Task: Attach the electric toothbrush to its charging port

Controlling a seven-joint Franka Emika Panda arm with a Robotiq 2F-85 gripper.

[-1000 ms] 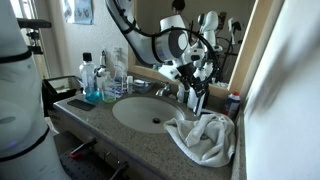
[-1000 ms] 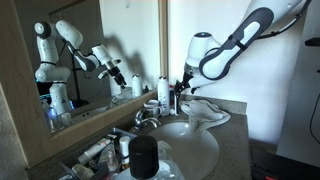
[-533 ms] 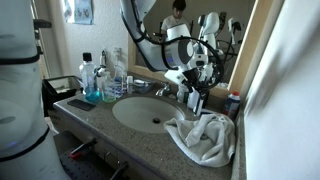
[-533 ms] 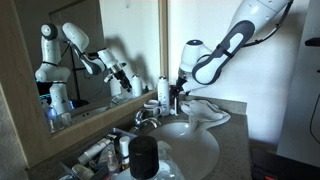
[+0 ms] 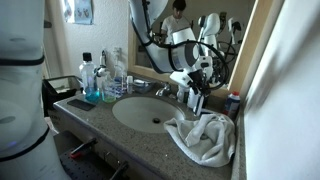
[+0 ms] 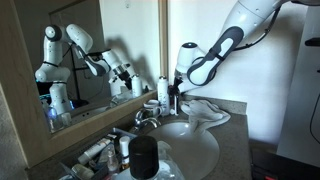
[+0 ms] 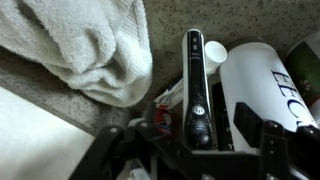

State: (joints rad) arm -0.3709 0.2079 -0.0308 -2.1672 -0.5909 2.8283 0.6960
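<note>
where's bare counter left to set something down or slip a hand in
Bare granite runs along the counter front edge, between the sink and the bottles. A narrow strip shows between towel and toothbrush in the wrist view. Crowded: the mirror-side corner around the gripper.

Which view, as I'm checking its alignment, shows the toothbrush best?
The wrist view: the toothbrush sits large and central, its dark handle plain. In both exterior views it is a tiny dark shape, hard to make out.
</note>
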